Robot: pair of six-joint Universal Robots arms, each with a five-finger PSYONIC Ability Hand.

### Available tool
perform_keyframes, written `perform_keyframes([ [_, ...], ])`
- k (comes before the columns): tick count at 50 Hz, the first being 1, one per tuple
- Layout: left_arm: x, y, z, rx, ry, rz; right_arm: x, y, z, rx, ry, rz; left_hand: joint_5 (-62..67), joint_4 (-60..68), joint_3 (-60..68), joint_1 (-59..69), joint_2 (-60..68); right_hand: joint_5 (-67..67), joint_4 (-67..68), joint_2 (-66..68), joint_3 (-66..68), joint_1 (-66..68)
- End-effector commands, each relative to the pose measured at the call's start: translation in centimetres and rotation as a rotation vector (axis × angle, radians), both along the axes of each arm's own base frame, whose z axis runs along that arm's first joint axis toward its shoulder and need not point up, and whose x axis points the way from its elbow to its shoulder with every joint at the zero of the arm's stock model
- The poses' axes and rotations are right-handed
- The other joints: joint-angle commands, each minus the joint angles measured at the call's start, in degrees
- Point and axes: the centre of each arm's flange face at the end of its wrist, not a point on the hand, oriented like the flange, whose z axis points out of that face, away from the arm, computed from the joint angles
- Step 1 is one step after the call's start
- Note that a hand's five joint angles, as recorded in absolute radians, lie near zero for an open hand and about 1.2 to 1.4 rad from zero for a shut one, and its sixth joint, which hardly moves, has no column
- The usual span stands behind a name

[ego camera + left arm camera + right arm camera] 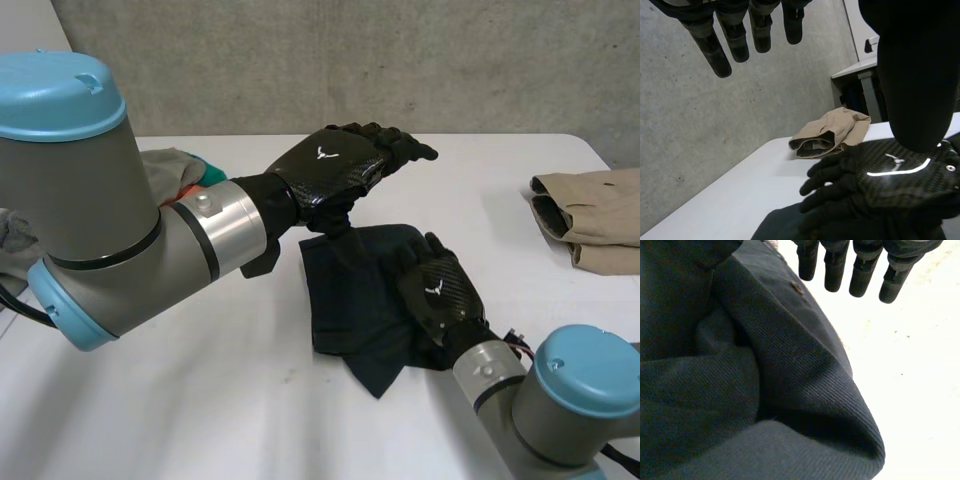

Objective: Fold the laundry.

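A dark navy cloth (355, 300) lies crumpled and partly folded on the white table (200, 380). My right hand (437, 290) rests flat on the cloth's right side, open, its fingers (860, 267) straight and reaching past the cloth's folded edge (805, 390) over bare table. My left hand (340, 165) hovers above the cloth's far edge, open, with its fingers (735, 42) stretched out and its thumb (915, 75) pointing down toward the cloth. The left wrist view shows the right hand (890, 175) lying on the dark cloth (780, 225).
A folded beige garment (590, 215) sits at the table's far right, also seen as the beige garment (830, 132) beyond the right hand. A heap of mixed clothes (175, 170) lies at the far left behind my left arm. A concrete wall (350, 60) runs behind the table.
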Motion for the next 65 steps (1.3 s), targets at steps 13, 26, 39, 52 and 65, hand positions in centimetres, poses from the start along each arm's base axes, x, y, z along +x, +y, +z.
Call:
perform_keyframes([
  [13,0.3,-0.3,0.2,-0.009,0.006,0.01,2.8,-6.2,4.4,-0.13,-0.176,-0.003,-0.53,0.56,1.14,2.88,0.65,64.38,64.91,64.83,64.83,65.29],
  [26,0.5,0.1,3.4,-0.09,0.098,0.01,-6.7,-17.7,17.5,-0.359,-0.446,-0.233,-1.03,0.05,0.63,2.38,0.15,64.38,64.91,64.83,64.83,65.29],
  [39,0.2,0.4,3.7,-0.073,0.142,-0.003,-21.9,-27.4,12.8,-0.355,-0.342,-0.394,-1.03,0.05,0.63,2.38,0.15,64.38,64.91,64.83,64.83,65.29],
  [52,0.0,0.3,2.7,-0.051,0.127,-0.005,-30.3,-29.5,-0.4,-0.165,-0.259,-0.45,-1.03,0.05,0.63,2.38,0.15,64.38,64.91,64.83,64.83,65.29],
  [65,-0.4,0.8,2.8,-0.05,0.129,-0.022,-29.7,-28.2,3.5,-0.204,-0.2,-0.382,-1.03,0.05,0.63,2.38,0.15,37.88,38.41,38.33,38.33,38.79],
])
